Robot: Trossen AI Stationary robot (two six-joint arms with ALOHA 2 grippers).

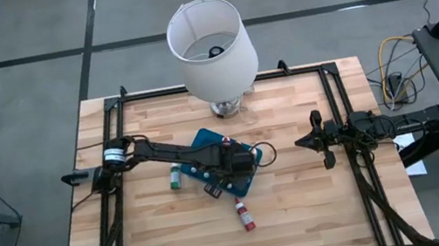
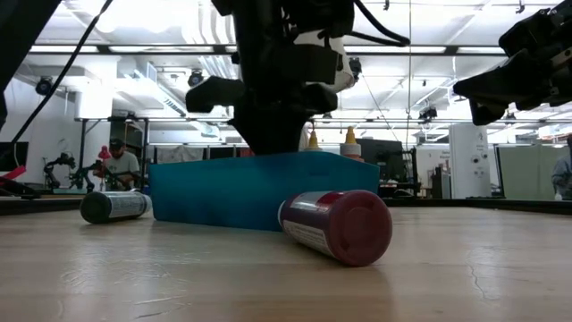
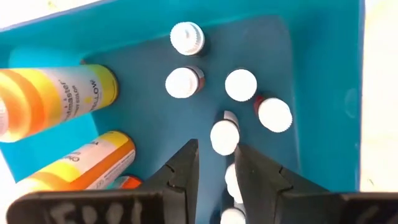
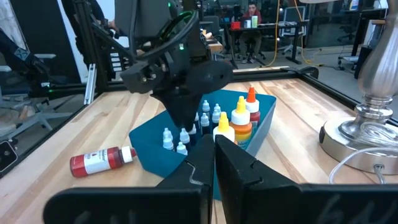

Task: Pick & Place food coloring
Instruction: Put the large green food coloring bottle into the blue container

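Tabletop [image 1: 305,215]: pale wood planks, dark frame rails along its sides.

Tray [image 1: 206,147]: teal-blue, flat, rectangular, lying near the tabletop's centre, turned at an angle to the edges.

Food coloring, in tray: several small bottles standing upright with white caps [image 3: 241,84]; two larger yellow-and-orange bottles [image 4: 238,124] stood at one end of the tray.

Food coloring, outside tray: one red bottle [image 1: 244,216] lay on its side on the tabletop, off the tray's corner toward the near edge; one green bottle [image 1: 174,179] lay on its side close beside the tray toward the left edge.

Left gripper [image 3: 214,165]: hung over the tray, pointing down among the upright bottles. Its jaws stood partly apart, with a white-capped bottle [image 3: 224,137] just at their tips; whether that bottle was gripped could not be told.

Right gripper [image 1: 319,138]: closed, empty, held above the right side of the tabletop, well apart from the tray.

Lamp [image 1: 212,45]: white shade, metal base, standing by the middle of the far edge.
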